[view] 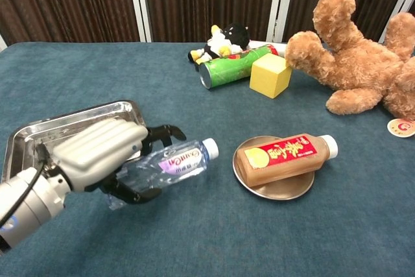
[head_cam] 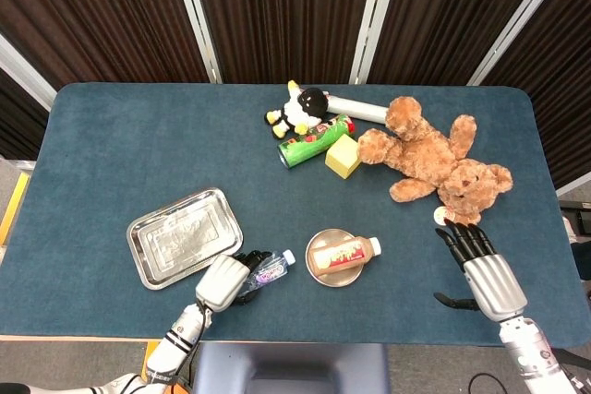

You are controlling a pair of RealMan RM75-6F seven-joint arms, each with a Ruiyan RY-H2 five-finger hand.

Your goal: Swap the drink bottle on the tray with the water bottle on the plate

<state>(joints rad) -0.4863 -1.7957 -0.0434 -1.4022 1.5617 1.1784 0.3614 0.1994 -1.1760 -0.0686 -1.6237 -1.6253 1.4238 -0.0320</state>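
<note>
My left hand (view: 97,154) (head_cam: 222,281) grips a clear water bottle (view: 175,163) (head_cam: 268,272) and holds it lifted just off the tabletop, cap pointing right, beside the steel tray (view: 39,137) (head_cam: 175,228). The tray holds nothing. A brown drink bottle (view: 285,154) (head_cam: 343,253) with a red label lies on its side on the small round plate (view: 285,189) (head_cam: 319,274). My right hand (head_cam: 480,269) hovers above the table at the right, fingers spread, holding nothing, just below the teddy bear (head_cam: 434,159).
At the back of the table lie a green snack can (view: 237,63), a yellow block (view: 270,74), a black and white plush (view: 224,40) and a white tube (head_cam: 355,106). A small round badge (view: 402,128) lies by the teddy bear (view: 356,63).
</note>
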